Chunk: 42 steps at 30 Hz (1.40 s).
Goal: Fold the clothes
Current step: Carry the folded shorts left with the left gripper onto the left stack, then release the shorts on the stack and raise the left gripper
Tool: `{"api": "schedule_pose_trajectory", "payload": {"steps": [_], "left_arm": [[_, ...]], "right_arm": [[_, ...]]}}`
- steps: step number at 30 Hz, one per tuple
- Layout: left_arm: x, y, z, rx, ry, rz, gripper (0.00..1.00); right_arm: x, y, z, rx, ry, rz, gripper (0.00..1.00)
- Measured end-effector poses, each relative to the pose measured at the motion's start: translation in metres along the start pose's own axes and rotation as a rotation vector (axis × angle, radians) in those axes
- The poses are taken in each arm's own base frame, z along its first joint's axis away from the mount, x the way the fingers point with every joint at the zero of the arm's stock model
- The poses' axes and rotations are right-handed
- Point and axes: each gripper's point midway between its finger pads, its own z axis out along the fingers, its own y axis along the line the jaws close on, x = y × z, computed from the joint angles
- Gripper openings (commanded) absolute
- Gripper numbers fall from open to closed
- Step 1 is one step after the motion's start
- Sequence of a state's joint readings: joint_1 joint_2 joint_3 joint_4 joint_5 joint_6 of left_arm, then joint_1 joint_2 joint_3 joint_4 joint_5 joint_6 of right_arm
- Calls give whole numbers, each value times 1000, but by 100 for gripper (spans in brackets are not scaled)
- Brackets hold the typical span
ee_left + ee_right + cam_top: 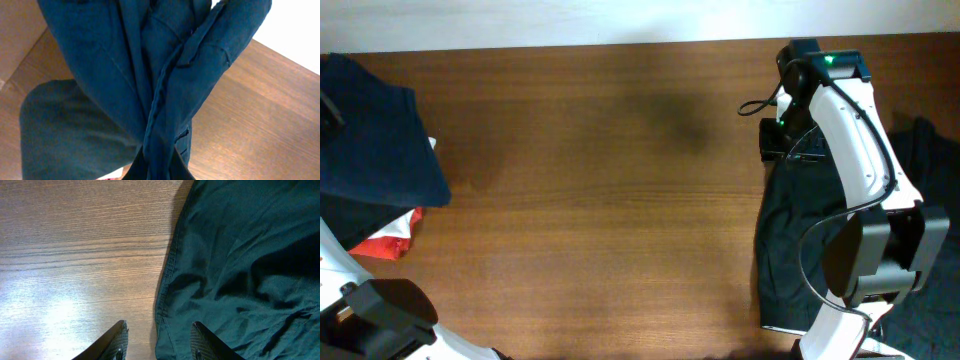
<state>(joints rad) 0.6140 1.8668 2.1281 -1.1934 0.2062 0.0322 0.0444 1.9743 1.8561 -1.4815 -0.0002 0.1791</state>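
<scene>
at the table's (620, 200) left edge, left fingers clamp navy shorts (100, 75); right fingers (205, 340) stand open over black shorts (240, 255).

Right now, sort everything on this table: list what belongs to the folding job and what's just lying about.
For the job:
- navy shorts, hanging bunched at the left
- dark shorts, lying rumpled at the right
- dark cloth at the far right edge, probably another garment

Lying about:
- red and white item, partly under the navy shorts; what it is cannot be told

Right arm (855, 140) shows white shell, black joints, looping black cable (760, 103), green light (832, 61).
</scene>
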Motion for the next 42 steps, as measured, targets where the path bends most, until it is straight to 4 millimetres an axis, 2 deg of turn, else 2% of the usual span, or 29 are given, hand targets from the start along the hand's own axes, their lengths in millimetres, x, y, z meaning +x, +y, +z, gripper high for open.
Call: {"api": "schedule_pose_trajectory", "payload": {"steps": [12,15,17,18,19,20,21,23,24,31,34,38,40,42], "left_arm": [[2,8,-1,-28,9,-9,1],[2,16,-2,-40,6,-23,1],[3,36,-6,-66,0,-58,2],[3,44,-8,-76,-1,-71,5],[3,48,-9,-82,-4,-79,35],[4,56,-10,-92,-4,-95,60],[5,65,-10,-103,-2,-106,73],[8,80,-9,-119,5,-151,82],[12,89,-7,-130,15,-183,82],[16,105,-9,-142,16,-263,83],[14,98,-8,-93,12,-274,83],[10,67,-2,-5,16,-236,83],[8,44,3,31,26,-194,83],[8,-2,11,97,46,-109,84]], "right_arm": [[0,0,0,0,0,0,44],[0,0,0,0,0,0,44],[0,0,0,0,0,0,44],[0,0,0,0,0,0,44],[0,0,0,0,1,0,44],[1,0,0,1,4,0,44],[2,0,0,1,8,0,45],[2,0,0,1,8,0,44],[2,0,0,1,8,1,45],[2,0,0,1,8,0,45],[2,0,0,1,8,0,45],[2,0,0,2,7,-4,54],[2,0,0,1,6,-4,57],[1,1,0,-5,6,-3,64]]}}
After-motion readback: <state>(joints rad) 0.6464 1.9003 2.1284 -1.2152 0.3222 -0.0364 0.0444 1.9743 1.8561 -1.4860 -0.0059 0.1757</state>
